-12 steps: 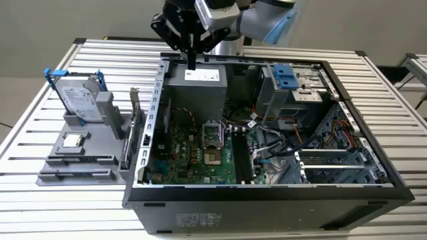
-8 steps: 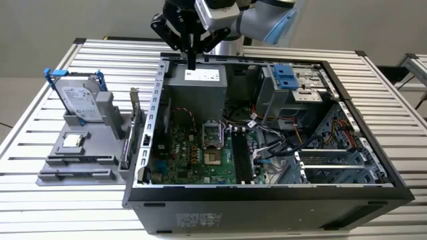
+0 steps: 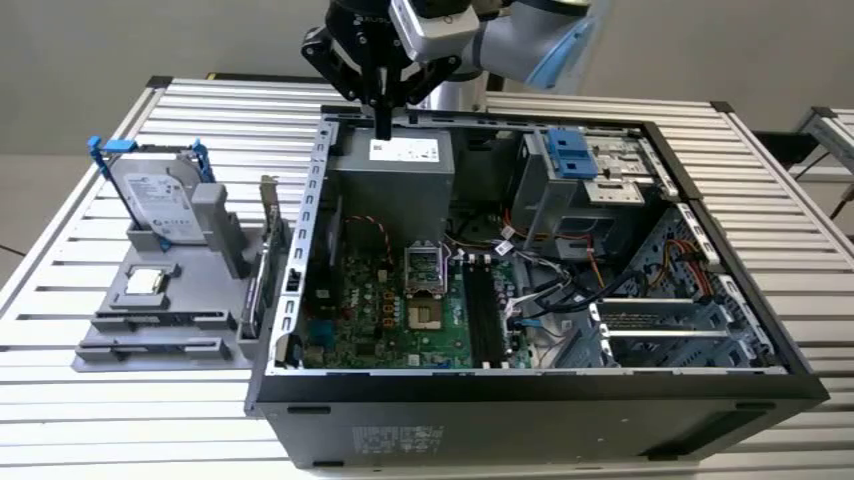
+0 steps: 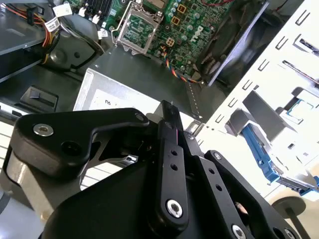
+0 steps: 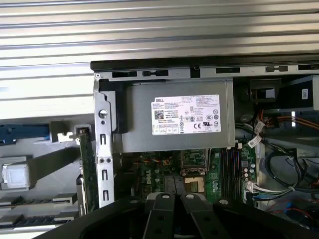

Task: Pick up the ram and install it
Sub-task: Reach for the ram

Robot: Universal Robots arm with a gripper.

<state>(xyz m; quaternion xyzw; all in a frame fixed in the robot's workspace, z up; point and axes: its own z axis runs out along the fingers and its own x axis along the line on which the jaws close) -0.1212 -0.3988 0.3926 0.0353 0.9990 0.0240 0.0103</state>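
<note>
Hanging over the grey power box (image 3: pixel 394 185) inside the open case (image 3: pixel 534 420), hand (image 3: pixel 383 130) pinched narrow, fingers together.

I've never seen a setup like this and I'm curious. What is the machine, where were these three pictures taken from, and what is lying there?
It is one robot arm whose end effector, a two-fingered clamp, hangs closed and empty above an open computer case lying on a slatted metal table. The exterior view comes from a camera standing off the arm. Both wrist views come from cameras riding on the arm, looking into the case at the grey power supply and green motherboard. On the exterior view's left, a grey holder carries a hard drive and a small square chip.
</note>
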